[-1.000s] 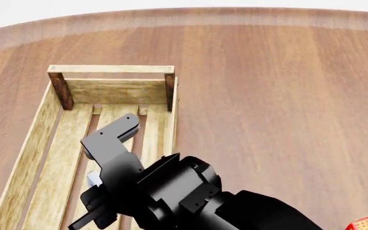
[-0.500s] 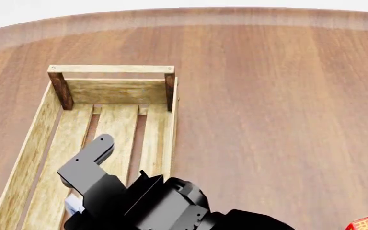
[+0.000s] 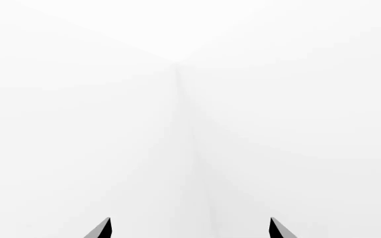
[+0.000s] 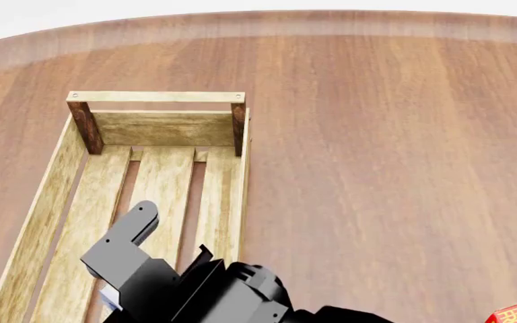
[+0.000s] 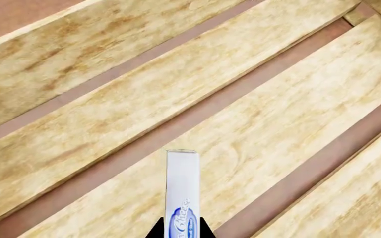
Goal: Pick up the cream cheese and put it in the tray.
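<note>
The right gripper [image 5: 180,233] clamped the small white-and-blue cream cheese box [image 5: 181,191] edge-on just over the light slatted wooden tray's [image 5: 263,114] floor; the left gripper's [image 3: 189,229] fingertips [image 3: 101,229] stood apart, empty.

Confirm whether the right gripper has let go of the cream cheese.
No: the right gripper has its fingertips pinching the cream cheese edge-on above the tray's slats.

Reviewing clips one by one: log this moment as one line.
phase: placing | right gripper shut on cream cheese, above tray slats | left gripper open, idle
</note>
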Tool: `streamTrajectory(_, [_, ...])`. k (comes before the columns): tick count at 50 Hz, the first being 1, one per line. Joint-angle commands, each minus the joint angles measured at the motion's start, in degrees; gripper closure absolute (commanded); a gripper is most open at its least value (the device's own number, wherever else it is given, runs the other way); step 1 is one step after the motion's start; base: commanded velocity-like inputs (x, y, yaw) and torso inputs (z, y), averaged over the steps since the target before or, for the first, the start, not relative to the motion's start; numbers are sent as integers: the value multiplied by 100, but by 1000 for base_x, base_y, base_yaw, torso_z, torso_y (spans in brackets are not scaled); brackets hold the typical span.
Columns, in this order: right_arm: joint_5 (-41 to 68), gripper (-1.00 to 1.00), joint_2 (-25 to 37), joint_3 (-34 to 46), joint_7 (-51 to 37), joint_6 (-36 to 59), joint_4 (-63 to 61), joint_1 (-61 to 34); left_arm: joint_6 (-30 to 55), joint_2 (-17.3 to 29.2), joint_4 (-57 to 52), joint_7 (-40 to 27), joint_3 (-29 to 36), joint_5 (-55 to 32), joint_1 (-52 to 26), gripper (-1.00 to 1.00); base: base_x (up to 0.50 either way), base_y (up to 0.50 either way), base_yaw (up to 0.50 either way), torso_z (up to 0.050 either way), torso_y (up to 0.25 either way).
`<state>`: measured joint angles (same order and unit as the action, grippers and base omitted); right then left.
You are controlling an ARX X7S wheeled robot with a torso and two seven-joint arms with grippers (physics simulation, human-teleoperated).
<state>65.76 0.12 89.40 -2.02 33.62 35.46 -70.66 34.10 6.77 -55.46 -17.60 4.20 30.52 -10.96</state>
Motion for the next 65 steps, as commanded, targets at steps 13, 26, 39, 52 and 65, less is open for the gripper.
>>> streamTrajectory(13, [-156, 100, -12, -62, 53, -168, 19, 20, -5, 75, 85, -108, 94, -64, 6, -100, 0, 0, 0, 0, 1])
streamTrajectory(26, [275, -100, -12, -52, 281, -65, 110, -53, 24, 114, 85, -139, 102, -105, -4, -100, 0, 0, 0, 0, 0])
streamTrajectory(39, [266, -100, -12, -51, 272, -25, 107, -61, 57, 151, 69, -175, 138, -120, -13, -100, 0, 0, 0, 0, 0])
streamTrajectory(52, [304, -100, -12, -48, 266, -64, 117, -56, 77, 181, 76, -217, 161, -144, -19, -100, 0, 0, 0, 0, 0])
streamTrajectory(65, [500, -100, -12, -37, 173, -87, -8, -179, 123, 200, 43, -228, 179, -168, -37, -100, 0, 0, 0, 0, 0])
